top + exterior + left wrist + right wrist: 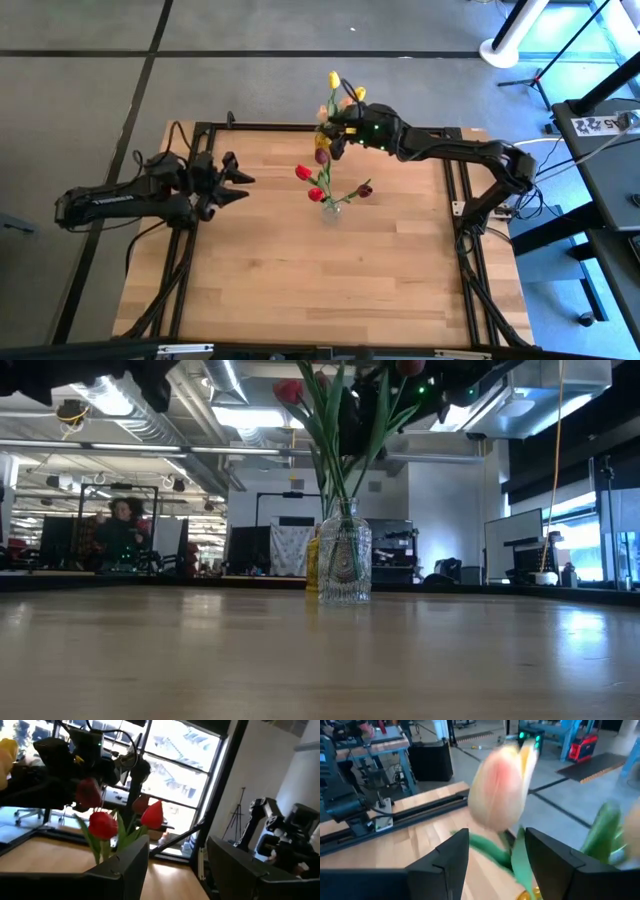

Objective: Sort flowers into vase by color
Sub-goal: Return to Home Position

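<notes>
Before right pincer point(495, 835) (parted), cream tulip point(502, 790).

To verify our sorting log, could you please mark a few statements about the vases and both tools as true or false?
The clear vase holds red tulips. True.
The left tool grips a tulip. False: it is open and empty, apart from the vases.
The right tool is open by a cream tulip. True.
The yellow vase stands in front of the clear one. False: seen from the low view, it stands behind.

Glaring window point(175, 770); ceiling lights point(245, 415); backlit flowers point(335, 450).
</notes>
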`<state>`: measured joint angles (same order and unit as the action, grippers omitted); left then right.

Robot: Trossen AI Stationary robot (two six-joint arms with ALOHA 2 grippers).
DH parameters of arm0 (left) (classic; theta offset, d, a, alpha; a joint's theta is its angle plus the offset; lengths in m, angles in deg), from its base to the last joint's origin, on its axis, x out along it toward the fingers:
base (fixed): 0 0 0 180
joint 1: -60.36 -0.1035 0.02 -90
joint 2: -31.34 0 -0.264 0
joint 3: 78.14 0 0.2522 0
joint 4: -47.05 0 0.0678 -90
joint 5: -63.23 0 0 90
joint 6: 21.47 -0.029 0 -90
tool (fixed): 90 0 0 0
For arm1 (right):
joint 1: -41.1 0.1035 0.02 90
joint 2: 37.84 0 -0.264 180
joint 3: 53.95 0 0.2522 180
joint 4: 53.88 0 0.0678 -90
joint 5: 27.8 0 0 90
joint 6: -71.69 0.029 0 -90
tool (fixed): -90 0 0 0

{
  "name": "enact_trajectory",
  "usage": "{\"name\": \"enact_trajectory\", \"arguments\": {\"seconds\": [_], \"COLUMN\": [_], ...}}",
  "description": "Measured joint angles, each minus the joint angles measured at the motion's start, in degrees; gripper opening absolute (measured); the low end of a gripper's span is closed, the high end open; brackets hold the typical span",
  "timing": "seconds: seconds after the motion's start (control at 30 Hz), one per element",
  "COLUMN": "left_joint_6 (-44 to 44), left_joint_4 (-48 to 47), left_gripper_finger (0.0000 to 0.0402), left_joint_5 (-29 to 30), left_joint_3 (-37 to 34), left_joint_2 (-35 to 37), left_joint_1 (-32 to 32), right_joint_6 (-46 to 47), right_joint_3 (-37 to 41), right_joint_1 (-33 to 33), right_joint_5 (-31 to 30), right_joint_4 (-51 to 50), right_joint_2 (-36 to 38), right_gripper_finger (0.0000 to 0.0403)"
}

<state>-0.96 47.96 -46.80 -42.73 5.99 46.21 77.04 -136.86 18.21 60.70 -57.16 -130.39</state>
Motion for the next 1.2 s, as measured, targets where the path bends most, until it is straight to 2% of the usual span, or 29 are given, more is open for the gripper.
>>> {"name": "enact_trajectory", "arguments": {"seconds": [0.17, 0.3, 0.67, 0.93, 1.2], "left_joint_6": [1.81, 2.67, 1.86, 1.62, -1.61], "left_joint_4": [3.99, 5.22, 3.9, 3.76, -0.91], "left_gripper_finger": [0.0195, 0.0195, 0.0195, 0.0195, 0.0195], "left_joint_5": [-0.29, -3.8, -2.97, -1.85, -1.7], "left_joint_3": [0.0, 0.0, -0.02, -0.02, -0.04], "left_joint_2": [-0.01, 0.03, 0.76, 1.19, 1.17], "left_joint_1": [1.1, 3.27, 5.2, 5.2, 5.2], "right_joint_6": [-2.94, -3.41, -6.44, -7.13, -7.35], "right_joint_3": [0.0, 0.0, 0.46, 0.46, 0.48], "right_joint_1": [0.07, 0.07, 2.49, 0.69, -0.88], "right_joint_5": [-3.62, -2.27, 1.59, -2.51, 3.62], "right_joint_4": [-0.37, -1.32, 3.31, -0.16, -5.92], "right_joint_2": [2.43, 4.15, 5.09, 3.02, 0.54], "right_gripper_finger": [0.0191, 0.0182, 0.0166, 0.0166, 0.0166]}}
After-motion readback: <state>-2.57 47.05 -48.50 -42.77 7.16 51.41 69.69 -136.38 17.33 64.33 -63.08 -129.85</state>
